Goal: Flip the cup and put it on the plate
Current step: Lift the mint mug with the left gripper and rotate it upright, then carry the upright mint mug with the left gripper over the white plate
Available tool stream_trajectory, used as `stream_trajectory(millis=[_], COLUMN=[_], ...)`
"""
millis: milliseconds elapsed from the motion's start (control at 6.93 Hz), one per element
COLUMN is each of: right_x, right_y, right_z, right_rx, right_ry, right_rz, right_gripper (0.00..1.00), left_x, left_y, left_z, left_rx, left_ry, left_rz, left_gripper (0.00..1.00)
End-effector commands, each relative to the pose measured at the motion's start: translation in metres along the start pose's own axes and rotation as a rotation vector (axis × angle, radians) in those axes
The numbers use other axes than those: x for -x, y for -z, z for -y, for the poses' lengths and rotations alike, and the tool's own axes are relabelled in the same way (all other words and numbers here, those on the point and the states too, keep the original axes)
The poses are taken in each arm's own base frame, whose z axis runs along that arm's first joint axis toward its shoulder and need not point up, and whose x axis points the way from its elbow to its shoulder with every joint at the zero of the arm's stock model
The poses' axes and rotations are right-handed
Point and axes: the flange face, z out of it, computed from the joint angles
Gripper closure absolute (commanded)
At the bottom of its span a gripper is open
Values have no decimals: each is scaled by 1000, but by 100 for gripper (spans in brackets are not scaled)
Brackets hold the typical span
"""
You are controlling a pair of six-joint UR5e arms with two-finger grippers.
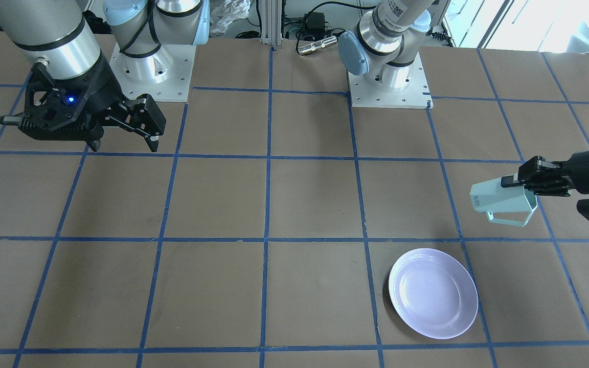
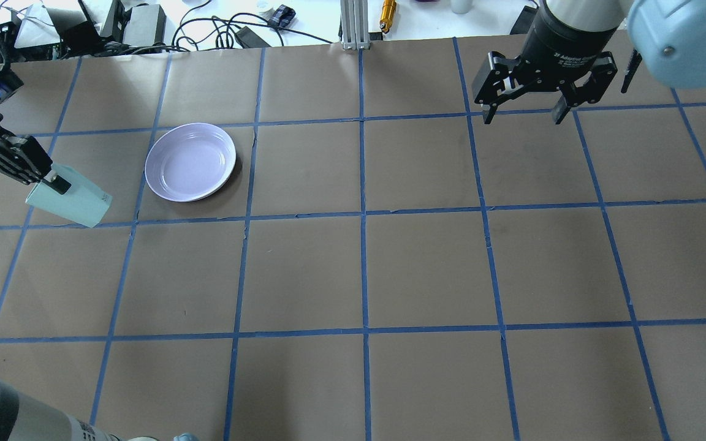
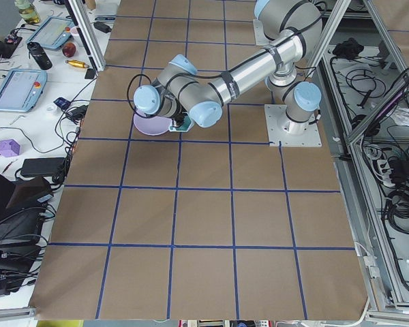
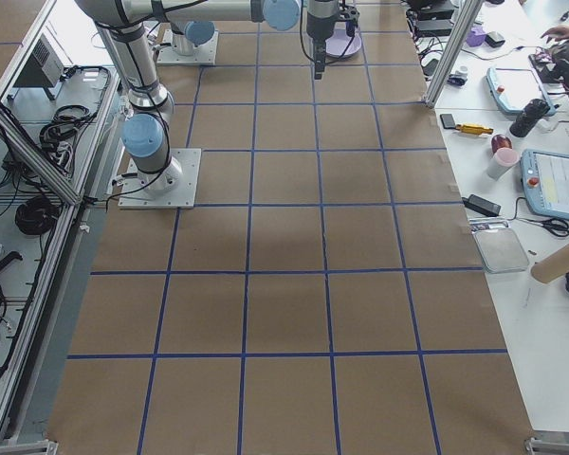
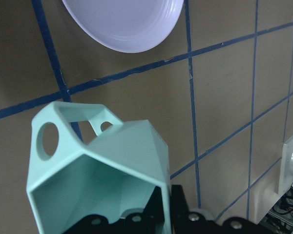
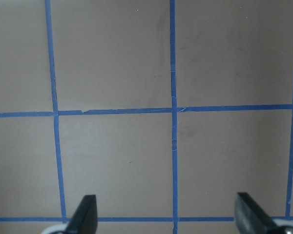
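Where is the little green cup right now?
The cup is at the far left of the overhead view, held sideways in the left tool, just left of the plate and not on it.

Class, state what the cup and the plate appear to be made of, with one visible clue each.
Cup: likely moulded plastic, matte mint; crisp flat facets, thin even wall. Plate: glossy lavender, plastic or glazed ceramic, cannot tell; it shows soft highlights.

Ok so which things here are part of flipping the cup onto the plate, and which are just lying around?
In the job: cup, on its side in the left gripper; plate, empty.
Lying about: metal cylinder and power adapter, past the table's edge; right gripper, open, holding nothing.
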Motion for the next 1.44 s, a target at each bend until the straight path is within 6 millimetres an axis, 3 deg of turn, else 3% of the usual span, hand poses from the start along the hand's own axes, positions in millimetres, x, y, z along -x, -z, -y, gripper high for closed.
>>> stream_trajectory(millis=[0, 722, 1010, 1299], right_x=[0, 0, 0, 0], right_y=[0, 0, -1, 0], right_z=[0, 0, 0, 0], right_rx=[0, 0, 2, 0], right_ry=[0, 0, 0, 0], right_rz=[0, 0, 0, 0], right_gripper=[0, 0, 0, 0], left_x=[-61, -154, -140, -167], left_y=[-6, -37, -69, -99], left_z=[23, 86, 104, 123], left_rx=[28, -70, -84, -78], left_ry=[32, -48, -78, -185], left_rz=[145, 440, 566, 631], left_gripper=[100, 100, 100, 100])
